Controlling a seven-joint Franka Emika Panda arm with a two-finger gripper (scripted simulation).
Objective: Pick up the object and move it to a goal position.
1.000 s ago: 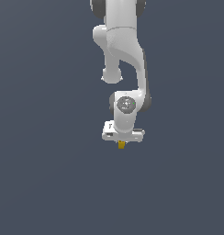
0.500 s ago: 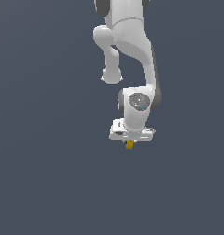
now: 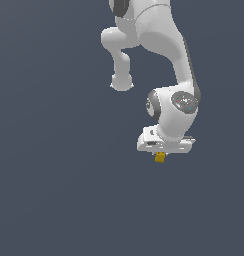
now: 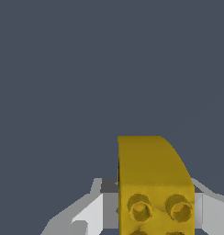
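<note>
The object is a small mustard-yellow block [image 3: 160, 157] with round studs on top. In the exterior view it hangs just under the white gripper [image 3: 161, 156], much narrower than the hand, held above the dark grey floor. In the wrist view the block [image 4: 153, 183] fills the space between the grey-white fingers [image 4: 88, 213], which are shut on its sides. Its front edge is rounded. No goal marker shows in either view.
The white arm [image 3: 164, 60] rises from the gripper to the top edge of the exterior view. The plain dark grey floor [image 3: 54, 190] lies all around.
The arm has carried the gripper and the yellow block toward the exterior view's right. The grip on the block is unchanged.
</note>
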